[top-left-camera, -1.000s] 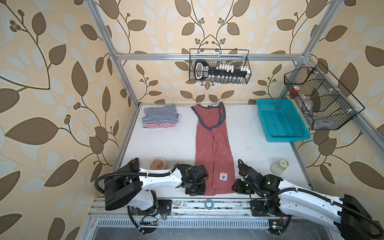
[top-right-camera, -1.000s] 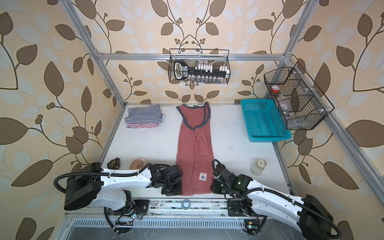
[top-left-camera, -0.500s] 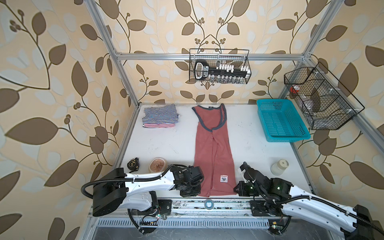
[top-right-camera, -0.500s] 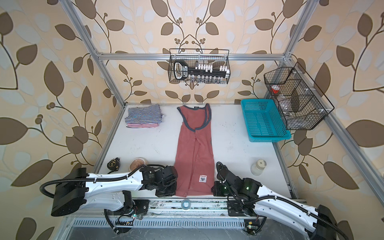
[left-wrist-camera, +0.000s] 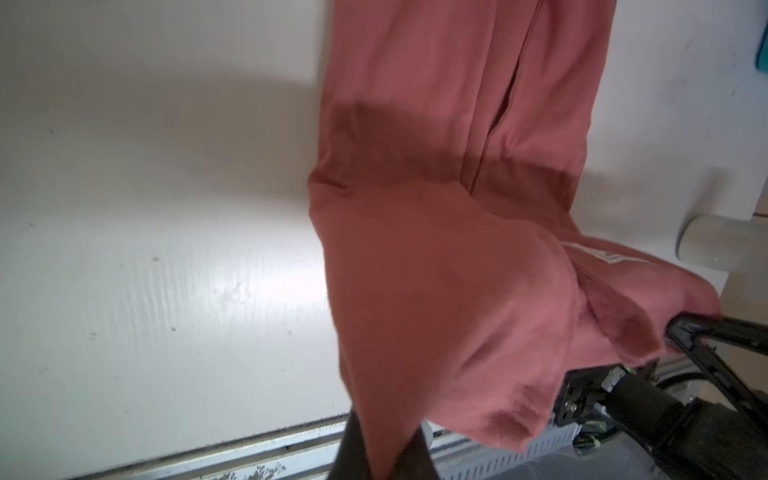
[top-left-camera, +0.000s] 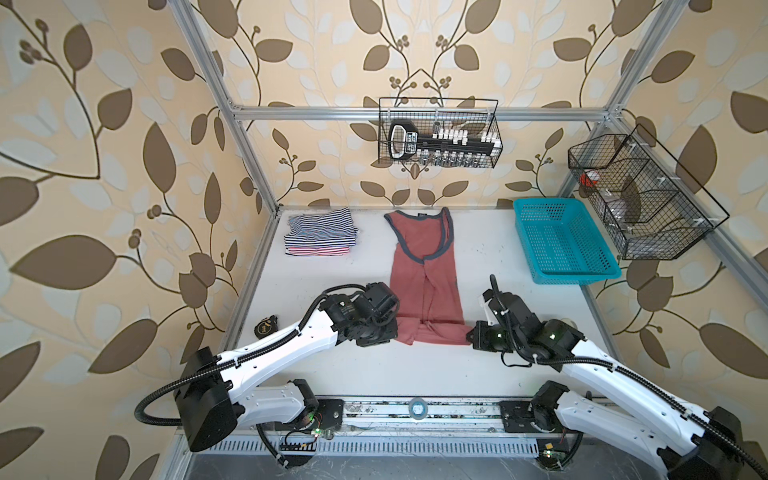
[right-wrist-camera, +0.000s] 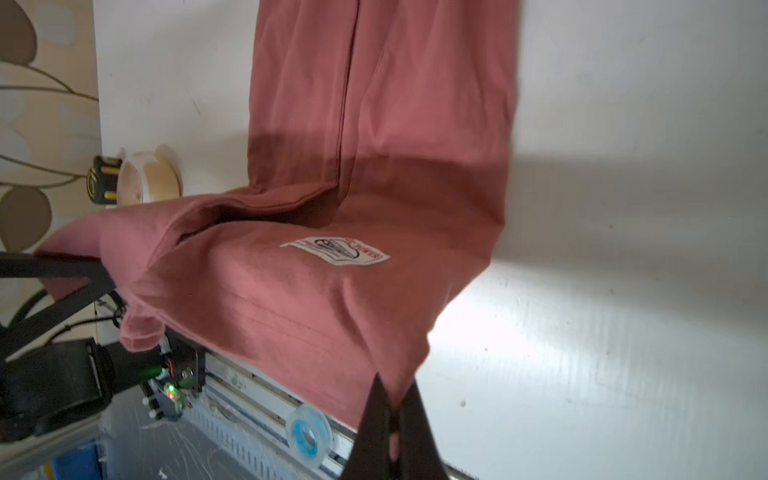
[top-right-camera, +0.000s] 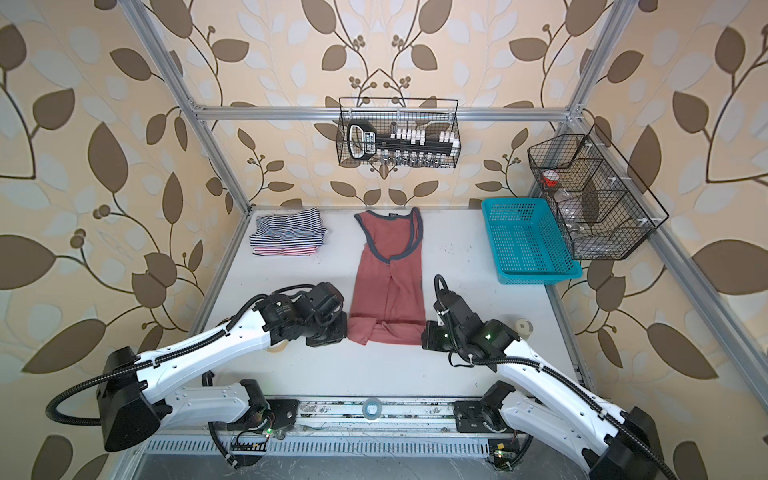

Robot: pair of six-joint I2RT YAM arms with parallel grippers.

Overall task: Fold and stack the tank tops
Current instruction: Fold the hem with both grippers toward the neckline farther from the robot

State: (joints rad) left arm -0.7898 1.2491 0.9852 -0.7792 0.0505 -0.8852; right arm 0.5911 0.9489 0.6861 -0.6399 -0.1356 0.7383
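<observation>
Top views, left end effector [top-left-camera: 396, 332], right end effector [top-left-camera: 470, 337] clamped on one red top [top-left-camera: 424, 274], two striped tops [top-left-camera: 322, 226] [top-left-camera: 316, 251].

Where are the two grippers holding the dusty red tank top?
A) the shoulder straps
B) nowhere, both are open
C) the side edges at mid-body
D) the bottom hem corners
D: the left gripper and the right gripper are each shut on a hem corner of the dusty red tank top, with that end raised.
</observation>
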